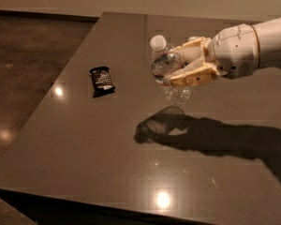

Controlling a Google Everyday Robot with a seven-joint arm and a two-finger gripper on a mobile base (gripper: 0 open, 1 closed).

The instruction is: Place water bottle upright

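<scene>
The water bottle [163, 63] is a small clear ribbed plastic bottle with a white cap [157, 42]. It is held in the air above the brown table [84, 139], tilted with its cap up and to the left. My gripper [185, 68] comes in from the right on a white arm and is shut on the bottle, with cream fingers [193, 76] on either side of its body. The bottle's lower end [177, 93] hangs just above the table. Its shadow lies on the table below.
A black snack packet [101, 81] lies flat on the table to the left of the bottle. The table's left edge drops to a dark floor [23, 55]. Ceiling lights glare on the tabletop near the front edge.
</scene>
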